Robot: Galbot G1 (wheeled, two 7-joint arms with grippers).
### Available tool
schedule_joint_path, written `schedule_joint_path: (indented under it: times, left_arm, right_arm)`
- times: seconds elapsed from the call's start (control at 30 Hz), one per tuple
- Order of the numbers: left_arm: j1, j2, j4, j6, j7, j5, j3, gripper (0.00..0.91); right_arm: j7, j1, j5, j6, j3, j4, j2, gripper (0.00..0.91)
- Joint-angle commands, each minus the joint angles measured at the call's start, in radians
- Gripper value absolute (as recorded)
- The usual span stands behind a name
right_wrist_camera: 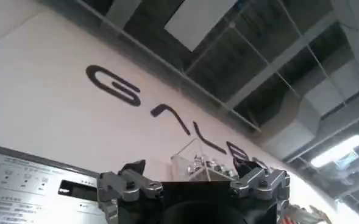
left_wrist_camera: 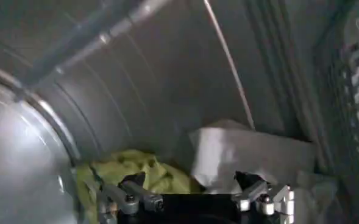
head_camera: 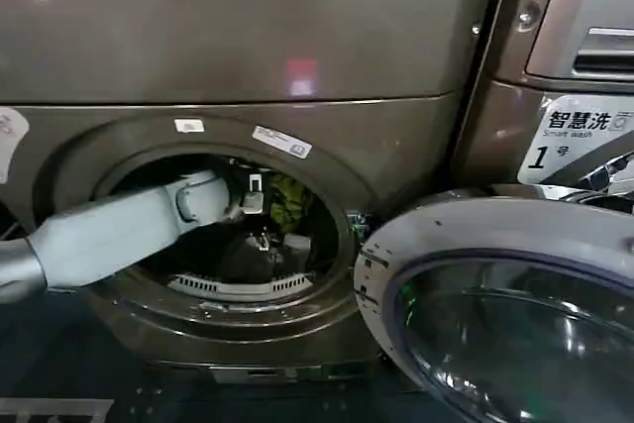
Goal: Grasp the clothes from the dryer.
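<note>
**A:** Where is the left arm?

**B:** It reaches in through the round porthole of the bronze-grey dryer (head_camera: 248, 56), and the left gripper (left_wrist_camera: 191, 185) sits inside the steel drum (left_wrist_camera: 149, 79). Its fingers (left_wrist_camera: 133, 189) are spread apart with nothing between them.

**A:** And the clothes?

**B:** They lie on the drum floor toward the far side, just beyond the fingertips. The lime yellow-green piece (left_wrist_camera: 136, 173) is crumpled and soft, on the left; from the head view it shows as a bright patch (head_camera: 288, 200) deep in the opening. The white to pale grey piece (left_wrist_camera: 252, 155) lies just beside it on the right, folded into a stiffer, blocky heap. The two look to be touching where they meet.

**A:** The door?

**B:** The chrome-rimmed dark glass door (head_camera: 515, 324) is swung open, near and to the right.

**A:** The other arm?

**B:** The right gripper (right_wrist_camera: 194, 182) is raised outside the machine, pointing up at a wall with dark lettering (right_wrist_camera: 167, 115), released and empty.
</note>
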Motion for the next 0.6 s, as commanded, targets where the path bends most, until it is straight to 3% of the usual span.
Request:
schedule_joint_path:
  times: [0.03,0.37,0.6]
  left_arm:
    - [-0.100,-0.033,-0.007,0.177,-0.017,-0.143,0.197,0.907]
    - [-0.060,-0.022,-0.036,0.249,-0.079,-0.202,0.210,0.907]
    - [-0.087,-0.014,-0.031,0.221,-0.059,-0.170,0.269,0.907]
  right_arm:
    - [-0.001,0.003,-0.003,0.000,-0.006,0.003,0.001,0.907]
    - [-0.003,0.010,-0.011,0.002,-0.019,-0.004,0.002,0.907]
    - [-0.003,0.016,-0.018,0.001,-0.036,-0.002,0.001,0.907]
